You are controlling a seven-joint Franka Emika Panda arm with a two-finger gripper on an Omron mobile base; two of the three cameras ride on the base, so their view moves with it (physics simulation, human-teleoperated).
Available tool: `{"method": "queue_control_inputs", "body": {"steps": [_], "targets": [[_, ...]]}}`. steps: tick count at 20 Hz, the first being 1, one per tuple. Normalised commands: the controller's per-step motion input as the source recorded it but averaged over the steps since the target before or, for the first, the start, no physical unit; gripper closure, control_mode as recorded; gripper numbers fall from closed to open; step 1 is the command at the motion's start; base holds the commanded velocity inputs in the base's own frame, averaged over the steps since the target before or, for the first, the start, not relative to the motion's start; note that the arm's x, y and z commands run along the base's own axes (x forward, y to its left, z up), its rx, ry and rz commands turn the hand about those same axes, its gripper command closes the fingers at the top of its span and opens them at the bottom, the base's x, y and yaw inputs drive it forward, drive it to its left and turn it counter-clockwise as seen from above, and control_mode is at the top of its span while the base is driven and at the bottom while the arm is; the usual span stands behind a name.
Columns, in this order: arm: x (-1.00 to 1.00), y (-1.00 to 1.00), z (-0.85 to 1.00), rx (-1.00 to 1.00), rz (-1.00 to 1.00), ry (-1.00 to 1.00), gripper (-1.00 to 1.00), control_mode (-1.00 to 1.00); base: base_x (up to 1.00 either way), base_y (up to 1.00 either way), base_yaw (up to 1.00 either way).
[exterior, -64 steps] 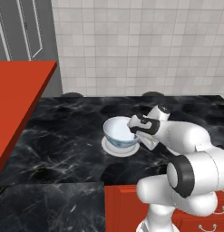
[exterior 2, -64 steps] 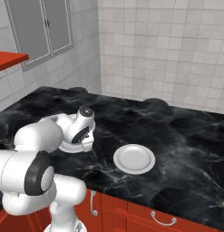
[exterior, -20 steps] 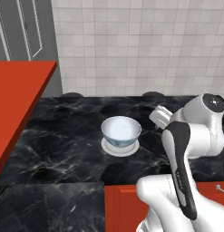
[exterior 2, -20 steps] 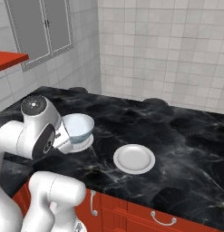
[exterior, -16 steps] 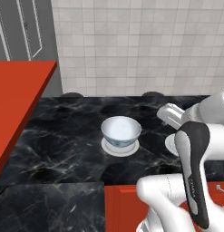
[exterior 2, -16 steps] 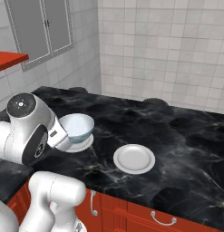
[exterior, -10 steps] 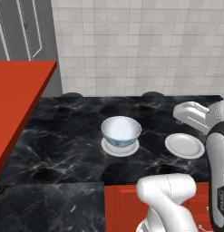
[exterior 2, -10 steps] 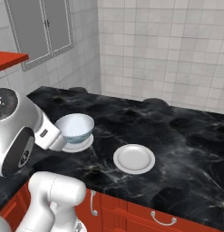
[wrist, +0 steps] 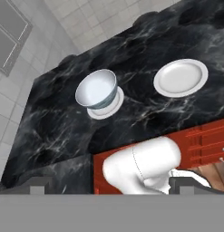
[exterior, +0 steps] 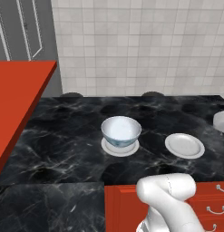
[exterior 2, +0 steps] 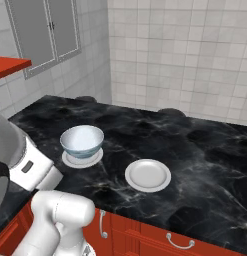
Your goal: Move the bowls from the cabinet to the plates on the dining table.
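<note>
While blue-patterned bowl (exterior: 121, 130) sat on left plate (exterior: 120, 147), right plate (exterior: 184, 145) lay bare near worktop (exterior: 63, 136) front edge; hand state: couldn't tell.

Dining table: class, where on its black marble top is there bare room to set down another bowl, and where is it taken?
The bare plate right of the white bowl is free. Bare marble of the dining table lies left of the bowl toward the red panel, and behind both plates up to the tiled wall. The other plate is taken by the bowl.
</note>
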Motion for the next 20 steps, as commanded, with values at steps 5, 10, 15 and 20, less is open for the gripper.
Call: {"method": "queue_control_inputs", "body": {"steps": [5, 10, 15, 20], "targets": [[-0.03, 0.0, 0.0, 0.0, 0.0, 0.0, -1.0, -1.0, 0.0, 0.0, 0.0], [0.0, 0.05, 0.0, 0.0, 0.0, 0.0, -1.0, -1.0, 0.0, 0.0, 0.0], [0.0, 0.0, 0.0, 0.0, 0.0, 0.0, -1.0, 1.0, -0.04, 0.01, 0.0], [0.0, 0.0, 0.0, 0.0, 0.0, 0.0, -1.0, 1.0, -0.47, -0.36, 0.0]]}}
